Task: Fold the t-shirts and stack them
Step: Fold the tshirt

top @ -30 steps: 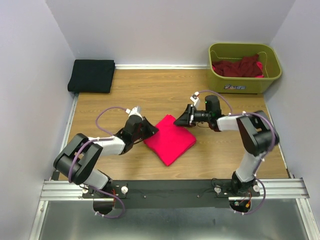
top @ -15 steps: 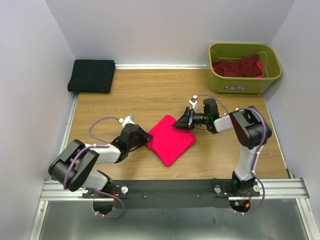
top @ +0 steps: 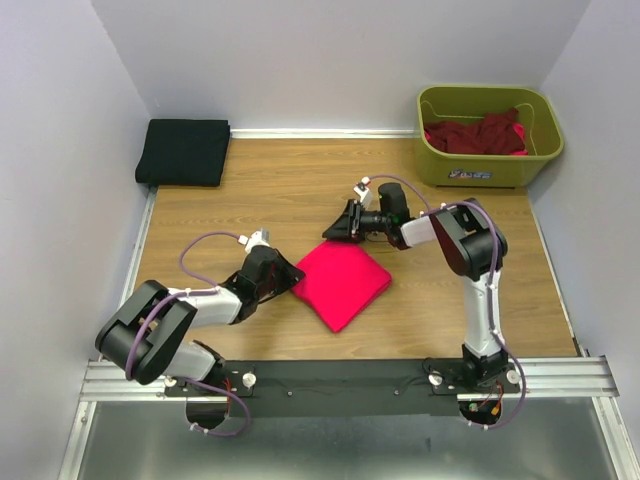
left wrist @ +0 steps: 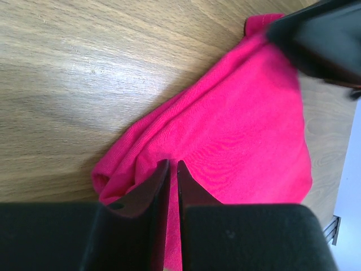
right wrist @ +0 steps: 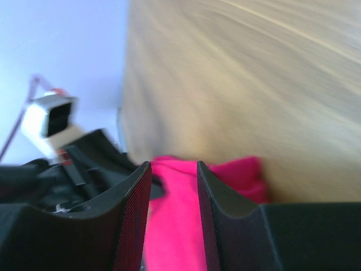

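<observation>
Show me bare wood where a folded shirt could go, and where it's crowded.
Free: the back strip between the black t-shirt and the olive tub; the left side between the black t-shirt and the left arm; the right front corner beyond the right arm. Crowded: mid-table, left fingers and right fingers at the pink t-shirt.

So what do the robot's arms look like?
The left arm and right arm have black joints and silvery-white links, with a purple cable looping along each. The left tool and right tool each have two black fingers.
</observation>
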`<action>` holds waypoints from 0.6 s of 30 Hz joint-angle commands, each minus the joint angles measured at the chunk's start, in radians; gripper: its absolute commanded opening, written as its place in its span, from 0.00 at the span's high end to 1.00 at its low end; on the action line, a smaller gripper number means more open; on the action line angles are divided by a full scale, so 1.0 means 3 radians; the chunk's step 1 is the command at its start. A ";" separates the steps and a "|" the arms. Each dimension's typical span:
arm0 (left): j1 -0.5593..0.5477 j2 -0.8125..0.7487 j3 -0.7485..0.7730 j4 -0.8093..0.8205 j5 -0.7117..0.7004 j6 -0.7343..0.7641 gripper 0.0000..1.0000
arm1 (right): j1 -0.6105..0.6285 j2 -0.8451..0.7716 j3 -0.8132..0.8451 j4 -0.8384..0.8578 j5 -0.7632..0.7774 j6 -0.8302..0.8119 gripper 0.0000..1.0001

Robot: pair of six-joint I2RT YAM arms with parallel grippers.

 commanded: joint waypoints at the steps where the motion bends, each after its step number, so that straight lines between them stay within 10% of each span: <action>1: 0.0020 0.0016 0.0042 -0.0266 -0.0168 0.0069 0.82 | -0.0007 0.0265 -0.0029 -0.0112 0.0179 -0.0001 0.55; 18: 0.0158 0.0884 0.1325 -0.0890 -0.0348 0.1035 0.82 | -0.0007 -0.1621 -0.1168 -0.1313 0.0599 -0.1182 0.54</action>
